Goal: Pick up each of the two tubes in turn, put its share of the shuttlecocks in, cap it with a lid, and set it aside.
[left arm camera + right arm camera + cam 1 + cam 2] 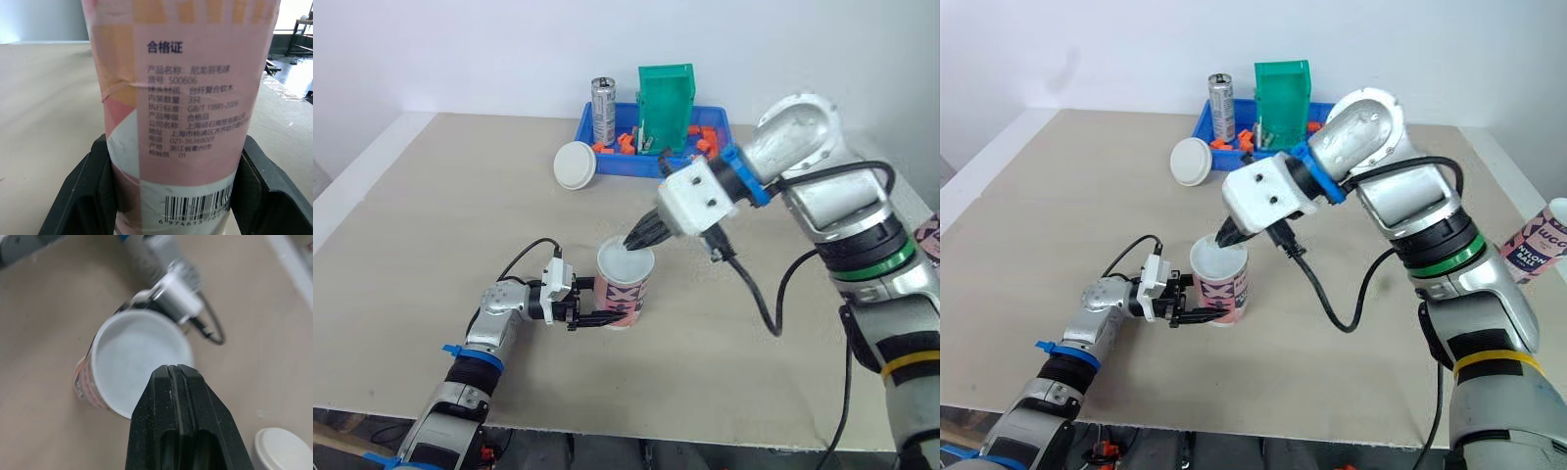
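Two robot arms. The right arm (842,211) is a thick silver-grey metal shell with a rounded dome at its joint, black sections, a green ring (876,262) round the forearm and a yellow ring (911,364) nearer the body. A blue collar (747,179) joins it to a white boxy wrist block (697,201) (two dark screw holes show on its face), from which a black cable (759,299) loops. The right gripper (633,243) has two tapered black fingers. The left arm (494,318) is slimmer and silver-grey, with a blue band (470,354), a ribbed black sleeve (462,380), a small white block (556,281) and a thin black cable (521,260). The left gripper (607,316) has broad, matte black fingers.
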